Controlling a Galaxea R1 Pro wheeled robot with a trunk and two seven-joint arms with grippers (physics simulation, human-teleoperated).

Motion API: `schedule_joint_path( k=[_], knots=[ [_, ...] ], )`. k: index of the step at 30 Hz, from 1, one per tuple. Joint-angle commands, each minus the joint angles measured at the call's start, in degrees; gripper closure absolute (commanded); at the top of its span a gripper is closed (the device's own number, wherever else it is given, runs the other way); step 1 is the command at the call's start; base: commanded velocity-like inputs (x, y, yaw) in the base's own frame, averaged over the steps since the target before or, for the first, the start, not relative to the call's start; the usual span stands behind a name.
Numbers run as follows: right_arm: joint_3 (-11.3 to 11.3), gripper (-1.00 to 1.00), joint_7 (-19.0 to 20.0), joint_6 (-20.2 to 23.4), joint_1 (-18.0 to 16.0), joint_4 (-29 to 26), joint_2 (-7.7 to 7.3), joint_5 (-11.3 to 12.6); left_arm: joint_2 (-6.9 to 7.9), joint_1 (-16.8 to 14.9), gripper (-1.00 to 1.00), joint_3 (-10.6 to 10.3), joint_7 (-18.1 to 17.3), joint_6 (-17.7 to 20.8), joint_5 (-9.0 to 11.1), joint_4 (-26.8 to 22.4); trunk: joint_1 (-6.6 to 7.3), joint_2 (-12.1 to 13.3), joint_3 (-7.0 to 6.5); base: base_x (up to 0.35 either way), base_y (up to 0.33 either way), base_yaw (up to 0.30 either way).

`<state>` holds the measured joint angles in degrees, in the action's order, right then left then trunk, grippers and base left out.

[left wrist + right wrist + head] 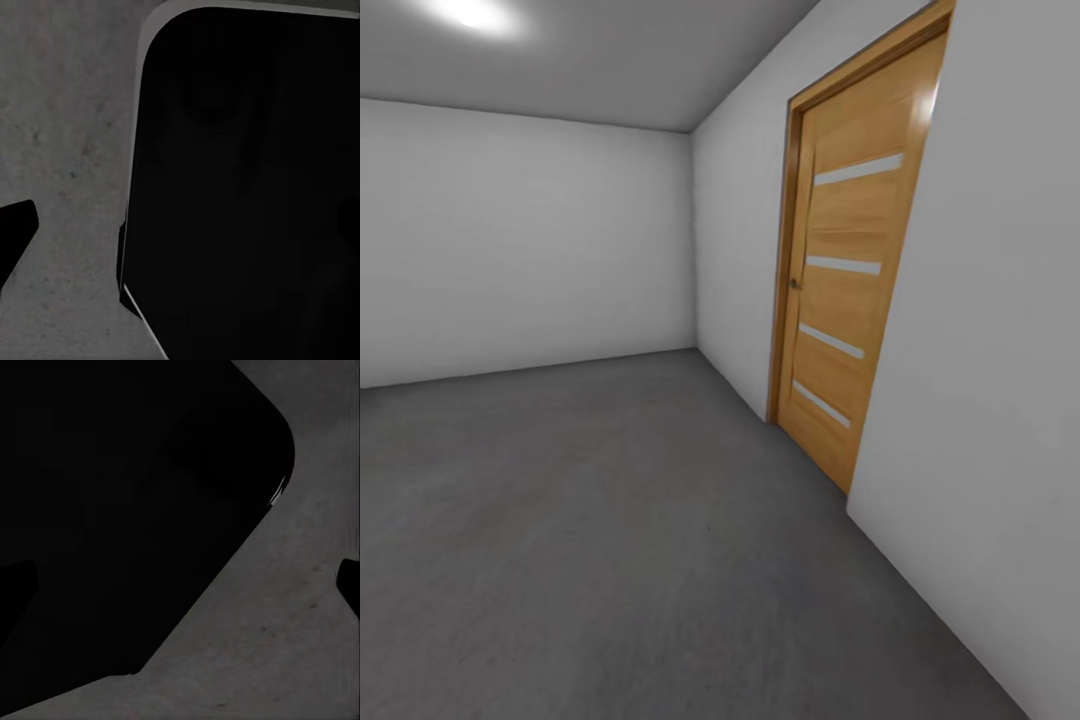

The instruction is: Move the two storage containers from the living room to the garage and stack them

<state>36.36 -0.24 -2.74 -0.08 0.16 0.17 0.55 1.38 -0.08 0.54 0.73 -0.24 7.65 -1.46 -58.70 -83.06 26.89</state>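
**Inspector:** Location, please.

**Assistant:** The garage. A bare room, with a plain white far wall (520, 240) and a white right wall (990, 400). A honey-coloured wooden door (850, 290) is set in the right wall, shut in its frame, with four pale horizontal strips across it. A ceiling light (470, 12) glows at far left.

**Inspector:** The floor?

**Assistant:** The floor (610, 520) is dark grey, mottled and matte. It runs from the near edge of the head view to the far wall and along the foot of the right wall. Both wrist views show the same grey surface.

**Inspector:** Right claw?

**Assistant:** The right gripper (180, 585) stands wide. One dark fingertip (349, 585) sits at one edge of its wrist view and the other at the opposite edge. Nothing is between them. Behind them lies a black panel (135, 472) with a rounded corner, and grey floor beyond it.

**Inspector:** Left claw?

**Assistant:** For the left gripper (180, 232), one dark finger (15, 232) shows at the edge of its wrist view, over the floor. The other side is lost against a black rounded-corner slab (247, 187), so I cannot tell how wide it stands or whether it holds anything.
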Motion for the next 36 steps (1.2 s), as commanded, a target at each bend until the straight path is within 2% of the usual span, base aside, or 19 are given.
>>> schedule_joint_path(
  k=[1, 36],
  knots=[
    [0.1, -1.0, 0.0, -0.2, 0.0, 0.0, 0.0, 0.1, -0.03, 0.0, -1.0, 0.0, 0.1, 0.0, 0.5, 0.0, -0.03, 0.0, 0.04, 0.318, 0.0, 0.0],
    [0.2, -1.0, 0.0, -0.2, 0.0, 0.0, -0.02, 0.1, 0.02, 0.0, -1.0, 0.2, 0.1, 0.0, 0.8, 0.1, -0.03, 0.0, 0.04, 0.318, 0.0, 0.0]
  ],
)
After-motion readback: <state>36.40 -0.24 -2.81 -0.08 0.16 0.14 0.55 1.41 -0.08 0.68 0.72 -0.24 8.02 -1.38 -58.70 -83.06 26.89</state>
